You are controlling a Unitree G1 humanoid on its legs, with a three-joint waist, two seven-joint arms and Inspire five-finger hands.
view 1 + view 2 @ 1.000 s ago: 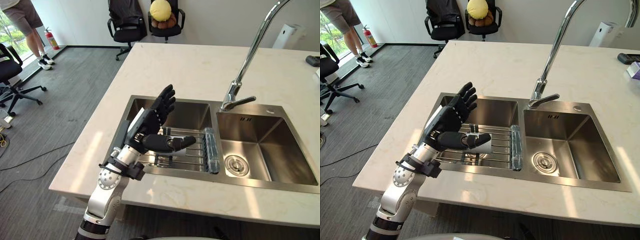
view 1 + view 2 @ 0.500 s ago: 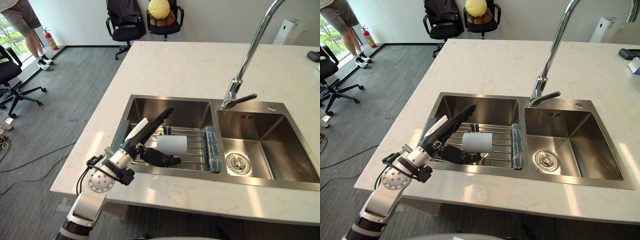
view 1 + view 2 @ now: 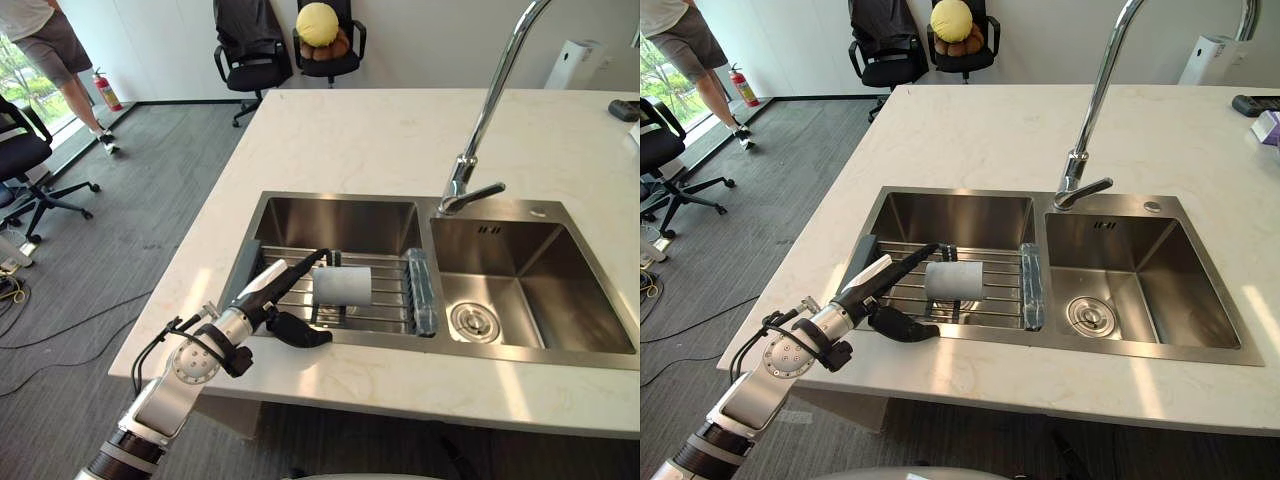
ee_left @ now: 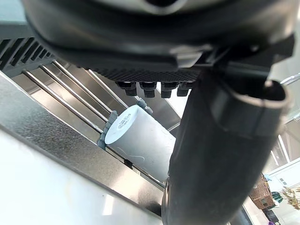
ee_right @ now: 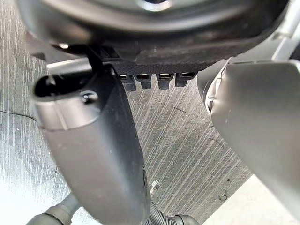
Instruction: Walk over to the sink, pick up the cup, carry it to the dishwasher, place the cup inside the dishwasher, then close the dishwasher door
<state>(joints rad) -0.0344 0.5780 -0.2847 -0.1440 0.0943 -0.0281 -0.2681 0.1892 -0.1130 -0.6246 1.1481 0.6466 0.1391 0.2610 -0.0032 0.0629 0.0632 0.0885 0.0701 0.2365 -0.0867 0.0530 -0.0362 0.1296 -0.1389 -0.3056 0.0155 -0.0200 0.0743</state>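
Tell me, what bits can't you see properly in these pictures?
- Inside the cup: it lies sideways on the rack, mouth turned from the cameras.
- Whether the left hand's fingers touch it: in the left wrist view the hand's bulk hides their tips.
- Faucet top: cut by the left eye view's upper edge.
- Person at far left: cut off by that same edge.

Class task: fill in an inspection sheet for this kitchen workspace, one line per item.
Surface: pale stone counter with a steel double sink and tall faucet.
Job's things: white cup lies on its side on the wire rack in the left basin.
Clutter: dark object at the counter's far right.
Robot hands: left robot hand open, straight fingers reaching to the cup, no grip; right robot hand open, above the floor.
Cables: a tangle on the floor.
Surroundings: office chairs, a person, fire extinguisher.
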